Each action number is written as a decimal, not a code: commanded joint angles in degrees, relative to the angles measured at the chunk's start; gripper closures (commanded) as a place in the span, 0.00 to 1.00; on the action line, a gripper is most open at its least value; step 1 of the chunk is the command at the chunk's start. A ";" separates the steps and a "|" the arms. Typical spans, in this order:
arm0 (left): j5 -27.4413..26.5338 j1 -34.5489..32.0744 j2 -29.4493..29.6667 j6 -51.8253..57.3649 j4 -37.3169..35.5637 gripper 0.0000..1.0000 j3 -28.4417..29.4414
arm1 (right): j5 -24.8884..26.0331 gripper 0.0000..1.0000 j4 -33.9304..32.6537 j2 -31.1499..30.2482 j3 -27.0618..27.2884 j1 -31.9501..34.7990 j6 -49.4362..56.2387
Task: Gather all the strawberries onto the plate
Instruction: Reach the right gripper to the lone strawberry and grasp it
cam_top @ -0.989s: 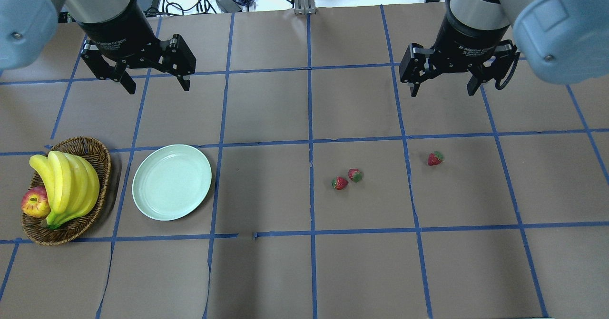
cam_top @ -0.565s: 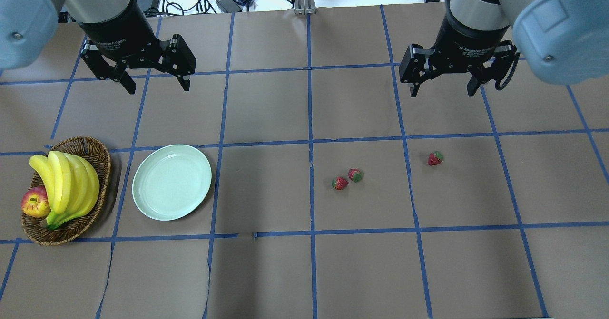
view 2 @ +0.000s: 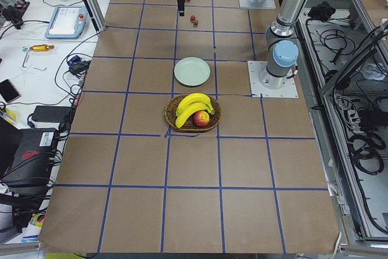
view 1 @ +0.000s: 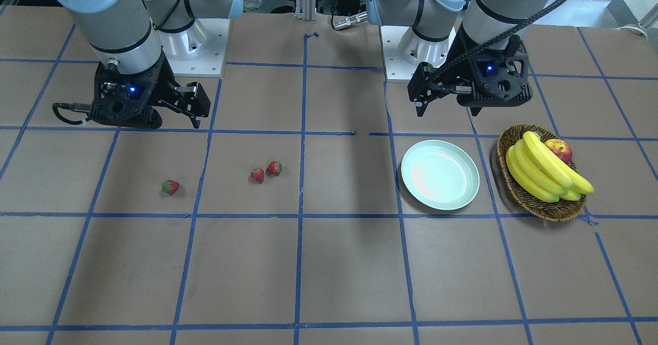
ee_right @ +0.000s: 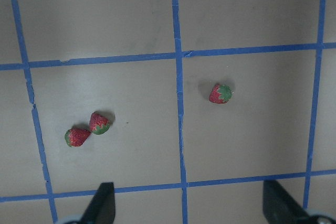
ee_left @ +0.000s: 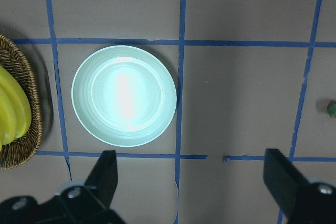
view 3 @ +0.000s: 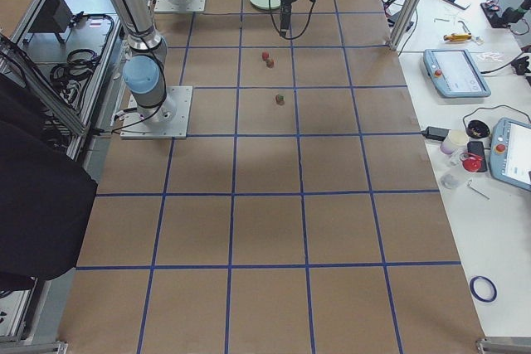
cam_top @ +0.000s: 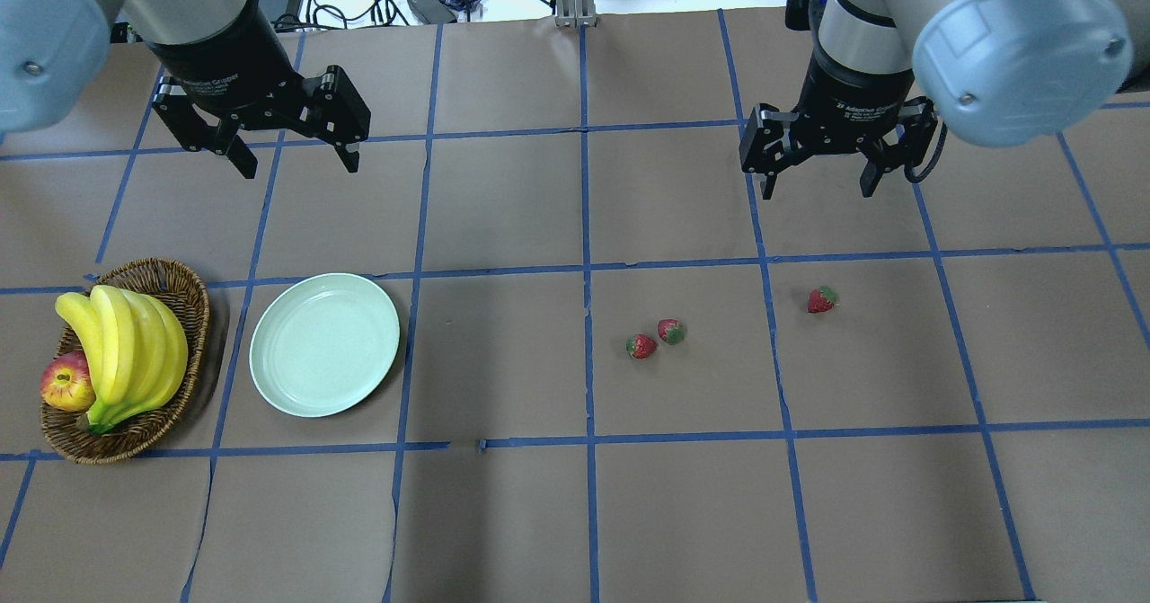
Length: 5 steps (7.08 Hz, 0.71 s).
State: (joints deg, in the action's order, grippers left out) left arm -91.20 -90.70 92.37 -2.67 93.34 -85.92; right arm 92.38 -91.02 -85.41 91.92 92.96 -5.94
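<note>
Your right gripper hangs wide and empty nearest the lone strawberry, which lies on the bench almost in line with it. The other two strawberries sit together toward the middle. The plate holds nothing, well apart near the left gripper, also wide.

Table cover is matt brown paper, creased at the seams, with a blue tape grid on top. Plate, left of centre: smooth and glossy, with a glare patch in my left wrist view. Basket: rough woven wicker. Bananas: smooth, slight sheen. My left gripper and right gripper: matt black housings.
</note>
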 commanded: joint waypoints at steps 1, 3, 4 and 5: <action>0.06 0.00 0.00 0.03 0.00 0.00 -0.04 | 0.77 0.00 -0.21 3.05 1.14 -0.58 3.19; 0.06 0.00 0.00 0.03 -0.09 0.00 0.05 | 0.87 0.00 -5.64 5.77 4.13 -3.64 10.84; 0.06 0.00 0.09 0.03 -0.17 0.00 -0.03 | 0.52 0.00 -6.44 7.00 6.14 -6.53 15.73; 0.06 -0.09 0.09 0.03 -0.18 0.00 -0.04 | 0.25 0.00 -10.02 7.28 9.21 -7.78 17.43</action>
State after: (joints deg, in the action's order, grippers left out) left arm -91.14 -90.72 92.43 -2.64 93.20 -85.93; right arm 92.96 -97.74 -79.02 97.88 87.43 8.06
